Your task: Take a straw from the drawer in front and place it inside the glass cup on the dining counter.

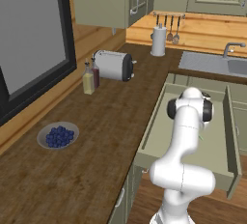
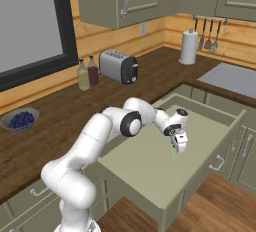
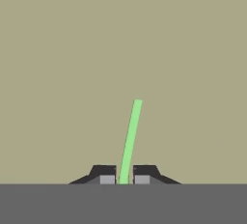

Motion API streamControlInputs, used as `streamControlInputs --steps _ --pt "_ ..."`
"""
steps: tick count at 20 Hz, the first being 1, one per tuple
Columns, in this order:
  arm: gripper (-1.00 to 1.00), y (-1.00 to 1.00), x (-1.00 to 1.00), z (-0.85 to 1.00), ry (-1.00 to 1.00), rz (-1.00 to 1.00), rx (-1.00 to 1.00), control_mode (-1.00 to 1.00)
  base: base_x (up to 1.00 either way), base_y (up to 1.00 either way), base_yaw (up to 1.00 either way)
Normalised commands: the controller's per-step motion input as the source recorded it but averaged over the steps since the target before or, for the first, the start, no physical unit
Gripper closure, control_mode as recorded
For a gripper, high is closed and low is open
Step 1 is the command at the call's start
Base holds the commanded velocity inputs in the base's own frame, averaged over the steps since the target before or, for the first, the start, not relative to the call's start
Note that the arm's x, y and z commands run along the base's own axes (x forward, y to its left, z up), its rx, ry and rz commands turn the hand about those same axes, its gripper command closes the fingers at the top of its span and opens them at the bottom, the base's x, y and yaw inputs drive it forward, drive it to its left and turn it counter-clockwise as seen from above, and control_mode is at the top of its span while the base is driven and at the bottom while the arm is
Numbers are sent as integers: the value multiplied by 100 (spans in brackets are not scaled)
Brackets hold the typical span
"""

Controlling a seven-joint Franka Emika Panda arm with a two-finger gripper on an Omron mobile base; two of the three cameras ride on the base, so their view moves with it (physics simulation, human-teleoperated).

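Straw (image 3: 131, 138) hangs seemingly near-vertical, pinched at its top by the gripper (image 3: 124, 178) over the drawer (image 2: 145, 166).

My arm reaches forward, elbow bent, wrist turned down. My gripper (image 3: 124, 179) points down, fingers (image 3: 107, 175) pinched close together on something thin.
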Motion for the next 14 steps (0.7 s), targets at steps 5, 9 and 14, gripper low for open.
streamControlInputs --steps 5,9,14 --pt "100 0 -30 66 -18 -1 0 -100 0 0 0" --pt "100 0 -26 93 -19 -2 0 -100 0 0 0" --pt "100 0 -22 98 -12 -6 0 -100 0 0 0"
